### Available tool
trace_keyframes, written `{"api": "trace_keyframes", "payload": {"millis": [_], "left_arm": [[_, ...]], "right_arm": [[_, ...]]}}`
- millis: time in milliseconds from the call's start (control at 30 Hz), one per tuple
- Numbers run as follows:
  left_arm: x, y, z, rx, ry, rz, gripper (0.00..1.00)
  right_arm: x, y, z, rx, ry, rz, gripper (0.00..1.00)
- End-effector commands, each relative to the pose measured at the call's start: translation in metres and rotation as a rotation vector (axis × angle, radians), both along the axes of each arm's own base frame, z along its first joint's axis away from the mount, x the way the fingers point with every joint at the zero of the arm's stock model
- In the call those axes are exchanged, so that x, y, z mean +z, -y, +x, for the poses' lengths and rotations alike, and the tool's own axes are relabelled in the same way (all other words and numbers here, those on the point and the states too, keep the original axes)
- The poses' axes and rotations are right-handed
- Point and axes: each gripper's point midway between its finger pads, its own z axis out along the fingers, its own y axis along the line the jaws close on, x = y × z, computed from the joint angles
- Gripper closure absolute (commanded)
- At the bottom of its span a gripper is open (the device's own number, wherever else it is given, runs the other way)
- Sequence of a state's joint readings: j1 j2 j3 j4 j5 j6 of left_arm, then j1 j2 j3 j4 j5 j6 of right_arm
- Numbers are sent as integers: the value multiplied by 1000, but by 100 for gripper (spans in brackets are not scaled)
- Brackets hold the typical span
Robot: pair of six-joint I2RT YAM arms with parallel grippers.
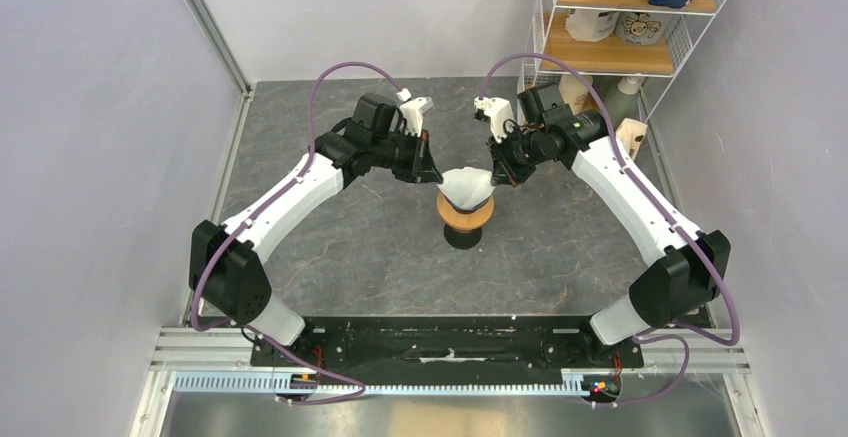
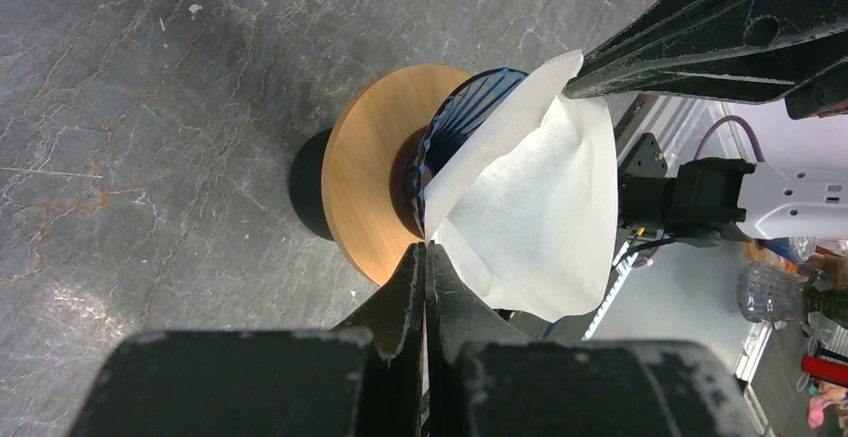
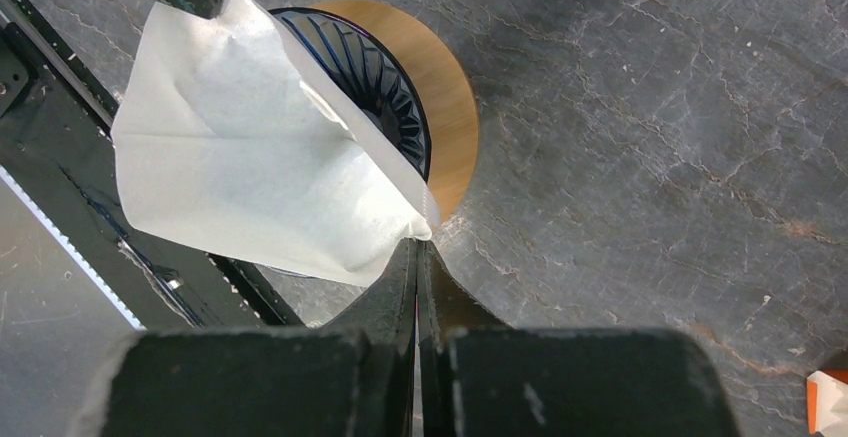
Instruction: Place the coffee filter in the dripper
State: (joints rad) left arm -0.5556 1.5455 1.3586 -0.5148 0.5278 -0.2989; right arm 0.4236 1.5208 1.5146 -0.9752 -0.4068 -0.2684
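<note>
The white paper coffee filter (image 1: 466, 187) is stretched open between my two grippers, just over the dripper. The dark-blue ribbed dripper (image 2: 462, 117) sits in the flat orange ring (image 1: 464, 215) at the table's middle. My left gripper (image 1: 432, 170) is shut on the filter's left edge, and the filter (image 2: 540, 197) fans out from its tips (image 2: 426, 249). My right gripper (image 1: 497, 175) is shut on the filter's right edge, and the filter (image 3: 240, 147) spreads from its tips (image 3: 417, 247) and covers part of the dripper (image 3: 375, 82). The dripper's foot is hidden.
A dark round base (image 1: 462, 237) stands under the orange ring (image 3: 455, 107). A wire shelf (image 1: 610, 47) with bags and bottles stands at the back right. Grey walls close the left and right sides.
</note>
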Motion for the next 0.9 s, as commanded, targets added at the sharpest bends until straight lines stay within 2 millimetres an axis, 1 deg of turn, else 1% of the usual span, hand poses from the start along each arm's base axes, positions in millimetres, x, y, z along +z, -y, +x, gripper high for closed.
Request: {"api": "trace_keyframes", "payload": {"millis": [0,133,267,300,367,433,567,633,700,800,867], "left_arm": [[7,4,2,-26,52,0,98],[8,5,2,-31,55,-1,98],[15,8,1,-45,66,-18,98],[19,9,1,-51,70,-26,96],[26,11,0,-59,77,-42,90],[33,12,-1,-59,82,-59,81],[47,15,-3,-73,97,-97,69],[51,15,-4,-71,102,-105,67],[54,16,-5,-75,104,-113,63],[58,14,-7,-75,117,-120,50],[61,13,-7,-67,124,-126,44]], "right_arm": [[4,2,3,14,53,-11,100],[8,1,4,17,62,-1,100],[21,-5,3,22,75,38,100],[24,-6,3,21,77,47,97],[32,-9,1,23,81,72,92],[39,-11,-1,27,87,92,87],[48,-14,-4,35,101,121,76],[51,-14,-5,34,110,128,71],[56,-13,-5,24,120,134,67],[66,-13,-6,15,147,155,60],[72,-12,-8,13,164,172,56]]}}
